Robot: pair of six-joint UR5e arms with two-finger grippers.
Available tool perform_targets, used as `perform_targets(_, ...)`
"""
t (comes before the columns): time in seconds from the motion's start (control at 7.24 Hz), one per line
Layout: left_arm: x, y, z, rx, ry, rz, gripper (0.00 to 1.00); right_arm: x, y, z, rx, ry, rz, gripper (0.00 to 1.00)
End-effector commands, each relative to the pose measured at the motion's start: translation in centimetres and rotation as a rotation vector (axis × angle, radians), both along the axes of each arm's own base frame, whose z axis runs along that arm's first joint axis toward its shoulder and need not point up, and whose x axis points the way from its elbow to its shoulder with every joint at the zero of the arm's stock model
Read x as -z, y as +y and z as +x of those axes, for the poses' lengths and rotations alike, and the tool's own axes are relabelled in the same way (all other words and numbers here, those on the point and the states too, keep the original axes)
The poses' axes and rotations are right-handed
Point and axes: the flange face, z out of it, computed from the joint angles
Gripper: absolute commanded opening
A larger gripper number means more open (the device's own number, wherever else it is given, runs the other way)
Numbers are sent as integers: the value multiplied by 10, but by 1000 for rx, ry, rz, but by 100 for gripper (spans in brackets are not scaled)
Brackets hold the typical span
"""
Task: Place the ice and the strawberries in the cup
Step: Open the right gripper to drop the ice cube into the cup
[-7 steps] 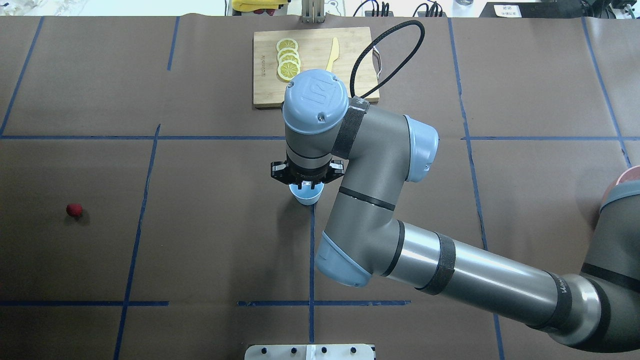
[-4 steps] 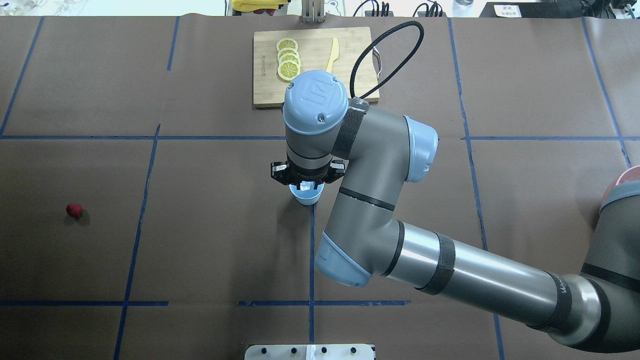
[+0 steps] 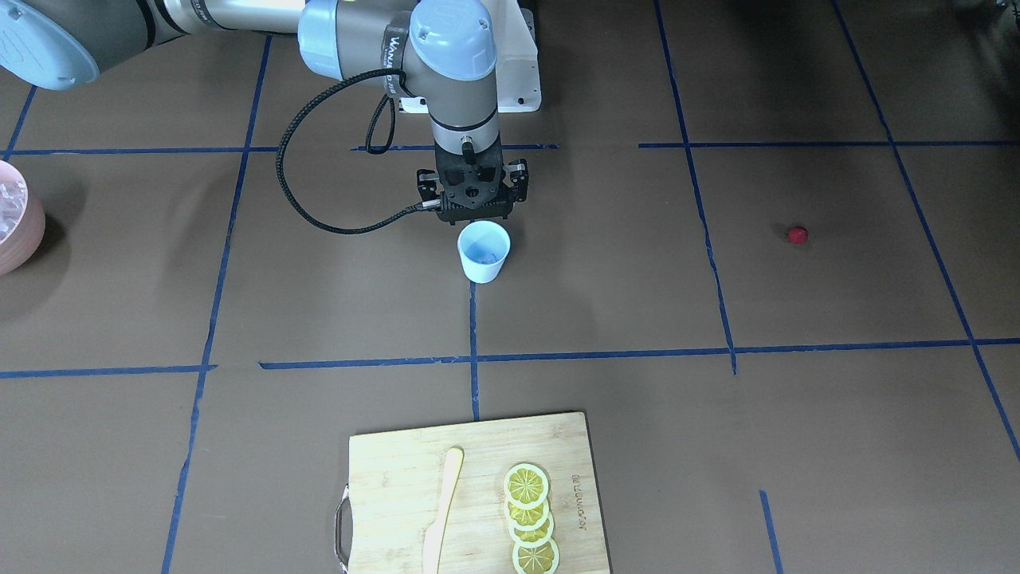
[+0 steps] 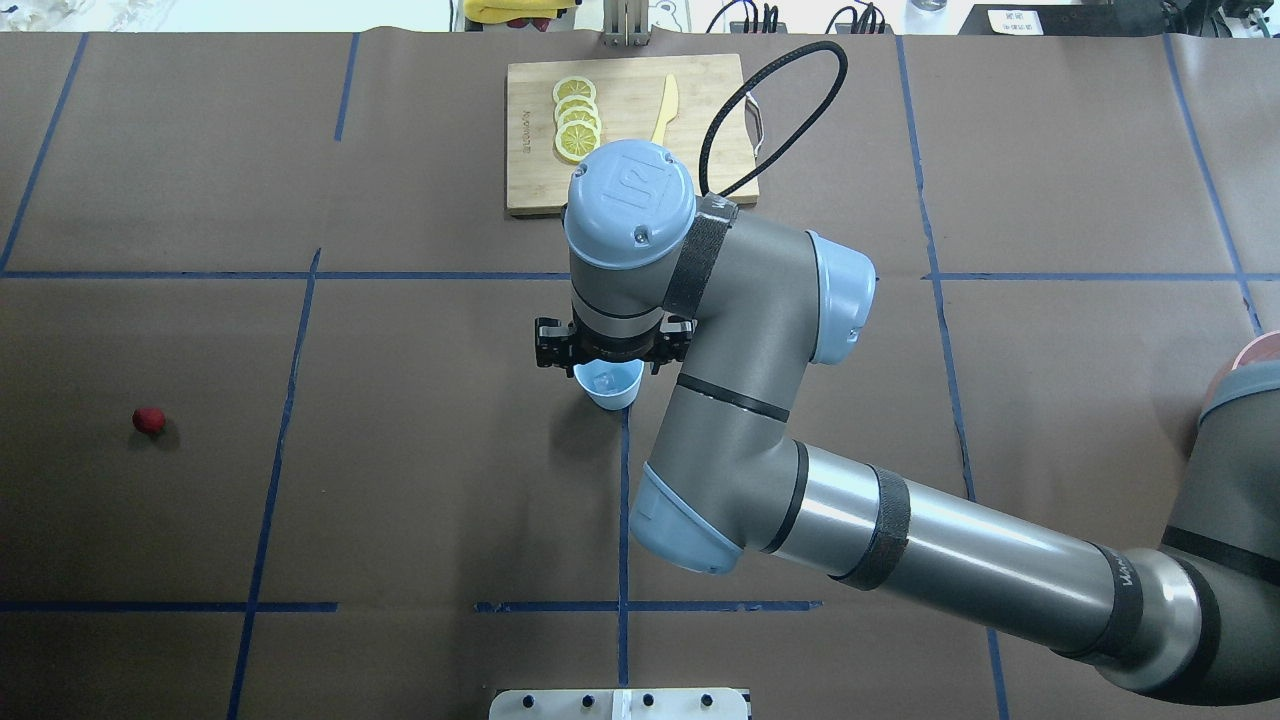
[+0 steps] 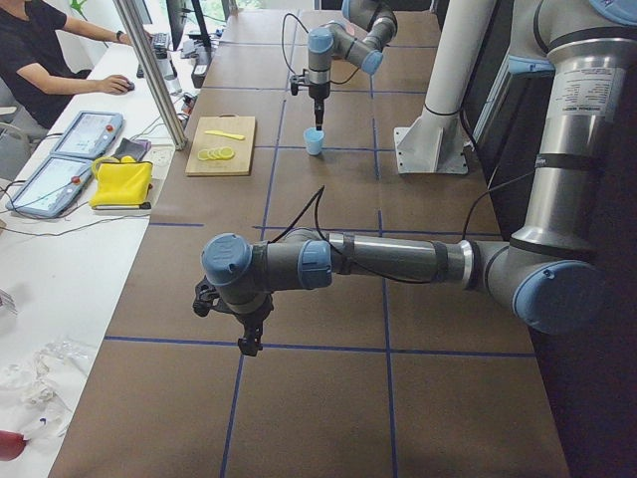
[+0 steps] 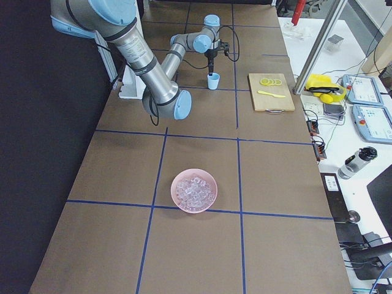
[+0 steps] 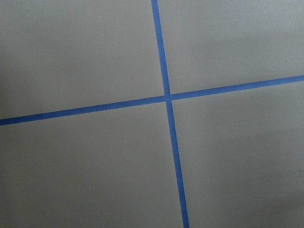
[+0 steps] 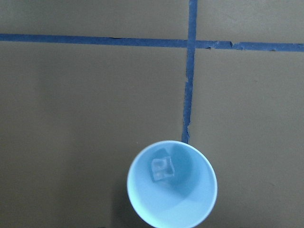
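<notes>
Progress looks partial: one small clear ice cube [image 8: 162,169] lies inside the small pale-blue paper cup [image 3: 483,251]. Right gripper [image 3: 473,214] hangs just above it, jaws spread wide, empty. Small dark-red strawberry [image 3: 796,234] sits well apart on the brown table [image 3: 637,279], not yet moved. Left gripper [image 5: 247,344]: wide open.
</notes>
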Motion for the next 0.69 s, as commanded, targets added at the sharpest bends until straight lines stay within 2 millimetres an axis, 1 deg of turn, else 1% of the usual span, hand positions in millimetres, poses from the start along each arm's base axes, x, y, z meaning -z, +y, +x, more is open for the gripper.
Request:
perform_targets(0.0,2,-1,0,0,0,3,100,6,-1,3,-8,-23,8,99)
perform_targets(0.14,2,-1,0,0,0,3,100,4,-2,4,-7,-16,7,99)
perform_targets(0.28,3,-2,0,0,0,6,100,3,-12,15,-21,-11,0,99)
perform_targets(0.41,3,-2,0,0,0,6,100,0,-16,40,-39,41,-23,99)
perform_targets(0.55,4,-3,0,0,0,8,100,-8,-12,84,-53,82,-40,99)
